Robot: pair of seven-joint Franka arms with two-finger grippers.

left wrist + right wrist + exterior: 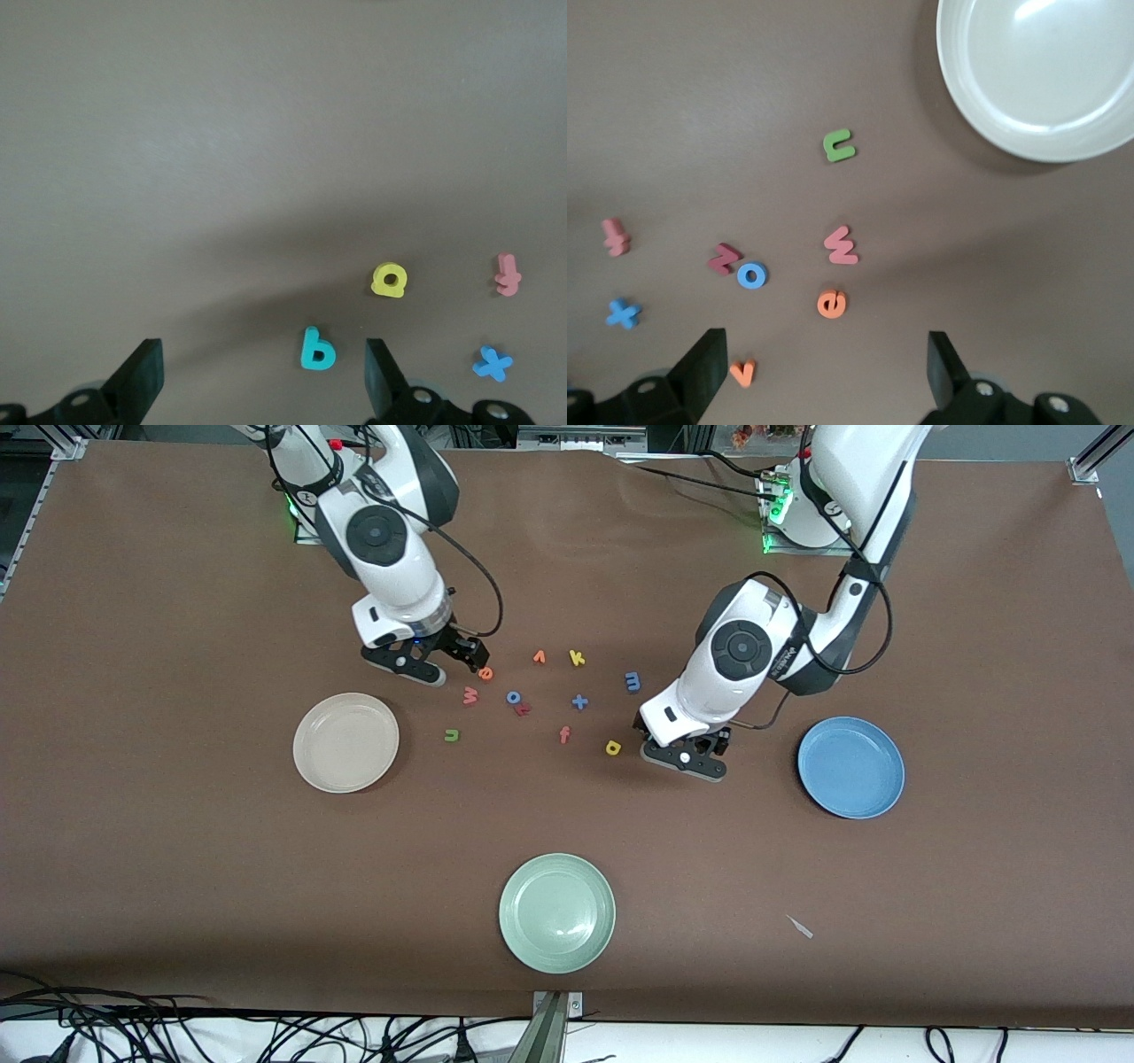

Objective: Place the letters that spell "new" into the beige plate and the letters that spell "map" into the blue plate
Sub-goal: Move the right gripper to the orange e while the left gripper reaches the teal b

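The pale green plate (557, 911) lies on the brown table (177, 868), empty. All the loose letters lie farther from the front camera than this plate: a red-orange f (564, 734), then a blue x (579, 701), a blue o (514, 697) touching a dark red letter (524, 708), perhaps a z, and farthest an orange v (539, 657) and a yellow k (577, 658). A small pale scrap (800, 926) lies beside the plate, toward the left arm's end.
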